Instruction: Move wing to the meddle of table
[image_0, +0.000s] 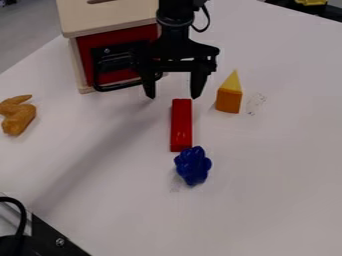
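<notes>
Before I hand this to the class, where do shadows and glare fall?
In the camera view, a long soft shadow crosses the table from near the claw toward the lower left; small glints mark the red block; faint shade edges the wing.

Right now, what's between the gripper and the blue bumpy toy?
In the camera view, a long red block lies between the gripper and the blue bumpy toy.

We see the golden-brown wing, bent in shape, lying on the desk, well left of the gripper in view.
</notes>
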